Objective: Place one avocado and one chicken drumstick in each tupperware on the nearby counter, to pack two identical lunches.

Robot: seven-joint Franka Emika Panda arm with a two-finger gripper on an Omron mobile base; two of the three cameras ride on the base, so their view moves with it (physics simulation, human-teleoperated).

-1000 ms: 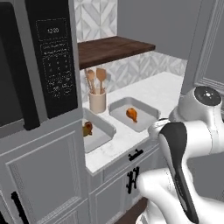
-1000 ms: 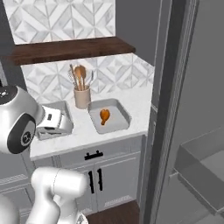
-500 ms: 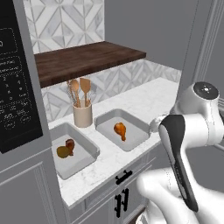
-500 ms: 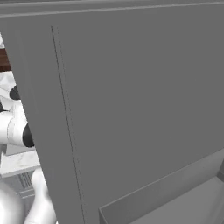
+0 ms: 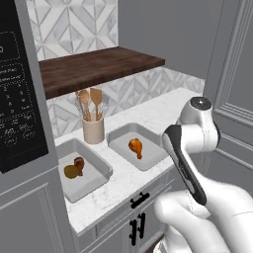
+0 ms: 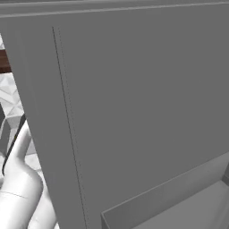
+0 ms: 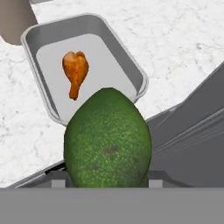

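Gripper: in the hand view the gripper sits at the bottom centre, its jaws clamped on a green avocado that rises large in the lower middle of the frame.
Green avocado: dark, pebbled skin, pointed end up, held above the tabletop edge and just short of the right tupperware.
Right tupperware: light-grey tray in the upper left of the hand view, one chicken drumstick lying in it, fat end toward the top of the frame, bone end down; in the left base view the same tray sits mid-frame with its drumstick inside.
Left tupperware: at the centre left of the left base view, the left tupperware holds a second drumstick touching an olive-brown avocado.
Tabletop: white speckled tabletop runs from lower left to right centre of the left base view, both trays side by side on it.
Crock: a beige utensil crock with wooden spoons stands just behind the trays, under a dark wooden shelf.
Arm: the white arm bends across the lower right of the left base view.
Right base view: a flat grey panel stands close to the lens.
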